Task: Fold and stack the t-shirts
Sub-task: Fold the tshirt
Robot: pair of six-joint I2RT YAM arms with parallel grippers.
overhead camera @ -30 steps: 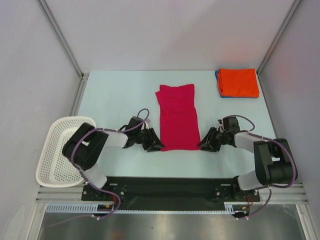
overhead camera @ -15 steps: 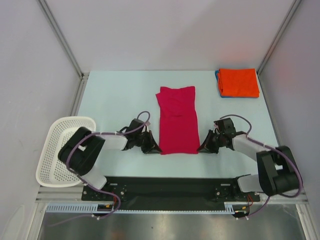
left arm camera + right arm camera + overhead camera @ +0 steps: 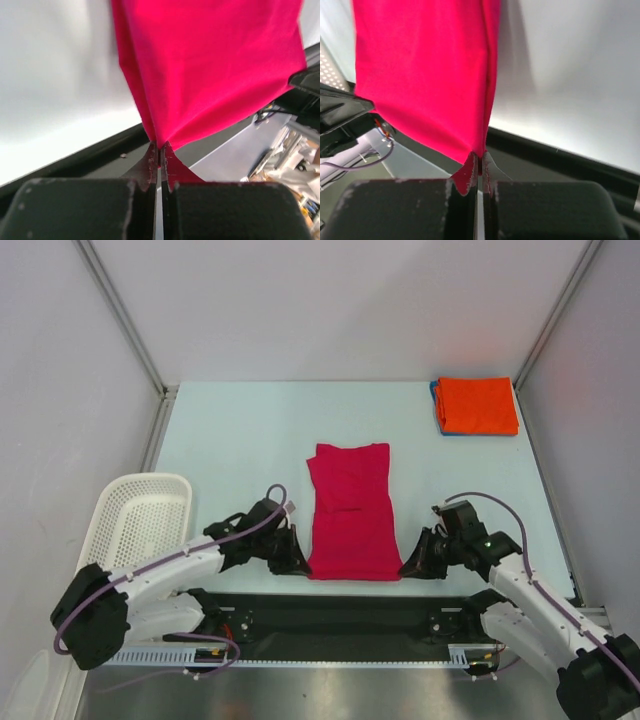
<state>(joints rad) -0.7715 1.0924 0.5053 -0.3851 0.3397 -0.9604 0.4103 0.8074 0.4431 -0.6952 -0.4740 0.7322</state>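
Nearest you, both arms reach in low over the black mounting rail [image 3: 340, 615], and each ends at a near corner of the crimson t-shirt [image 3: 350, 520].

Your left pincer [image 3: 300, 568] is clamped on the near left corner. In its wrist view the fingers [image 3: 149, 167] meet with only a sliver between them. A pinch of crimson cloth is caught at the tips, and the fabric fans up and away from there.

Your right pincer [image 3: 410, 568] grips the near right corner in the same way. Its fingers [image 3: 466, 176] are pressed together on a small fold of the cloth, and the rest of the shirt spreads away to the left of that view.

Between the two pincers, the shirt's near hem runs straight across, right at the near edge of the table [image 3: 240, 440]. From there the shirt stretches away from you as a long, narrow strip, its sides folded in, reaching well past the middle of the table. A faint step crosses it roughly halfway along.

To your left, beside the left arm, the white perforated basket [image 3: 135, 525] sits at the table's left edge.

Farthest from you, in the far right corner and well apart from the crimson shirt, the orange t-shirt [image 3: 478, 405] lies folded into a rectangle. It rests on the blue t-shirt [image 3: 436, 400], of which only a thin edge shows along the left side.
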